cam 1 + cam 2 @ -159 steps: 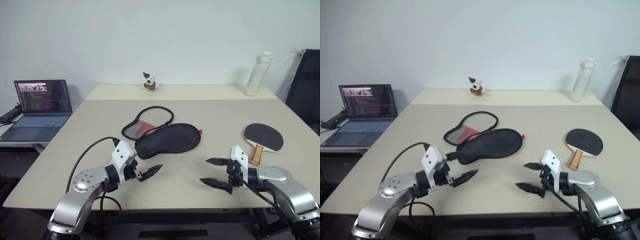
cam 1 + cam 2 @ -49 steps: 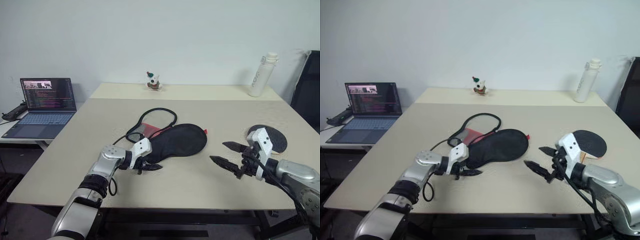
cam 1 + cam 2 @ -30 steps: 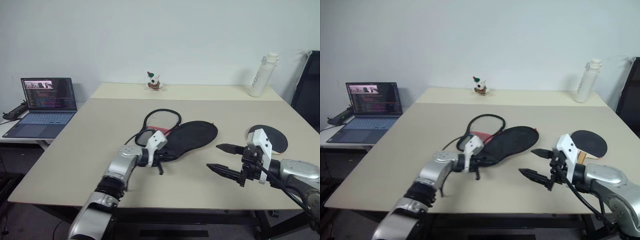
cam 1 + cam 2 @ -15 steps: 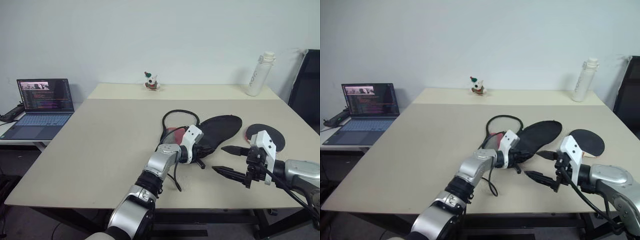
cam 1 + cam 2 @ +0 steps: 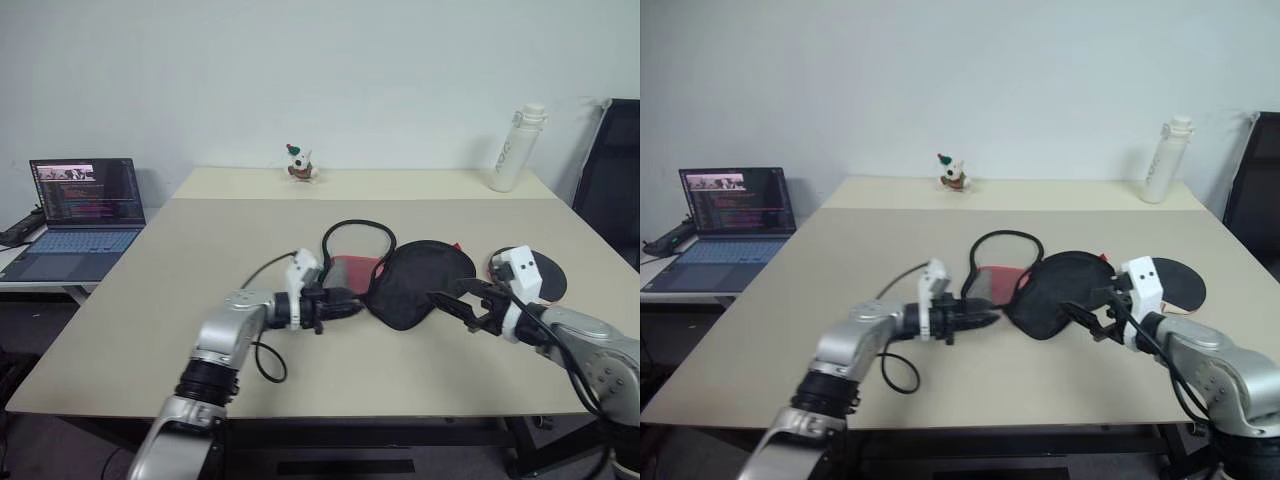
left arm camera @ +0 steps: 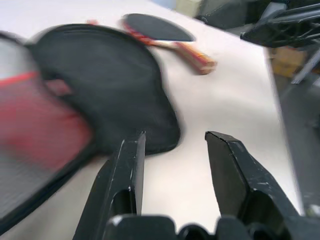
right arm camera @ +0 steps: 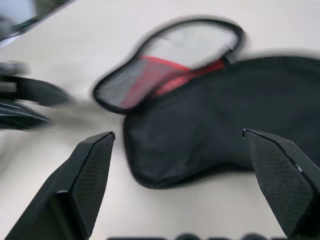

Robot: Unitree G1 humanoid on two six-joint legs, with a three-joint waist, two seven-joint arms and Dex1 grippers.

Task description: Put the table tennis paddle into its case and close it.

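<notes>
Wide beige rectangular table (image 5: 200,270), things spread across centre and right. Open dark laptop (image 5: 75,215) on a separate side surface off the left edge, black chair (image 5: 612,170) at far right. Soft black fabric paddle-shaped case (image 5: 415,280) with red inner part and mesh panel, lying flat mid-table, unzipped, flap and zipper loop spread toward the left. Round black rubber-faced table tennis paddle (image 5: 545,280) with light wooden handle, flat on table just right of case, outside it, partly hidden behind right arm. White tall water bottle (image 5: 508,148) upright at far right back edge. Small toy figurine (image 5: 298,163) at back centre. Left pincer (image 5: 345,303) released, fingers parted, nothing between them, tips at case's red/mesh end. Right pincer (image 5: 462,303) spread wide, empty, just beside case's black rounded end, contact unclear
</notes>
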